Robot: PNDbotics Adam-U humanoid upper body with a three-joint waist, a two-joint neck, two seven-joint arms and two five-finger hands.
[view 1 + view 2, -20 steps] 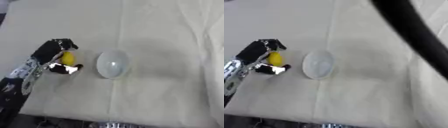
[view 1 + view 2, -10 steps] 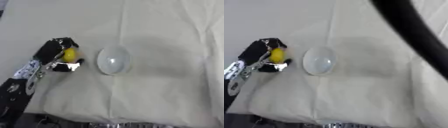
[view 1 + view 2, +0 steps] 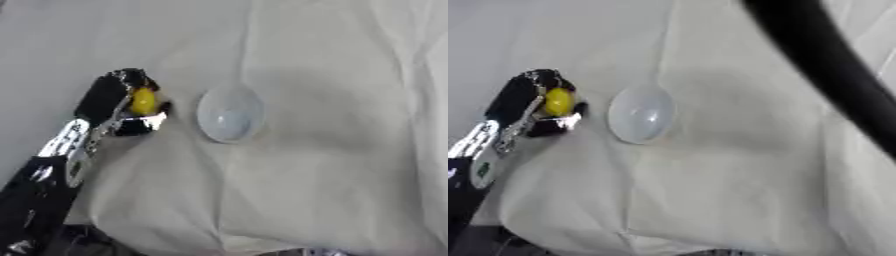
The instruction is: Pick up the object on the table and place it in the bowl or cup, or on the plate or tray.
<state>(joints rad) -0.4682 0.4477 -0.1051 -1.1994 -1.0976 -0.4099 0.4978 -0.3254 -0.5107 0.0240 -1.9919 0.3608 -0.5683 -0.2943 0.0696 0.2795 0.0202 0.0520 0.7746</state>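
A small yellow object (image 3: pixel 143 101) sits inside the curled fingers of my left hand (image 3: pixel 118 102), whose black and silver arm comes up from the lower left. The hand hovers just left of a white bowl (image 3: pixel 230 114) that lies on the cream cloth, a small gap between them. In the right eye view the same yellow object (image 3: pixel 557 101) shows in the left hand (image 3: pixel 527 102) beside the bowl (image 3: pixel 640 114). My right hand shows in neither view; only a dark arm or cable (image 3: pixel 833 75) crosses the upper right corner.
A wrinkled cream tablecloth (image 3: pixel 332 165) covers the whole table, with folds running down the right side. The table's front edge (image 3: pixel 175 245) shows along the bottom.
The whole picture has tilted and shifted, so the camera moved. The left hand still holds the yellow object, at about the same height and still just left of the bowl.
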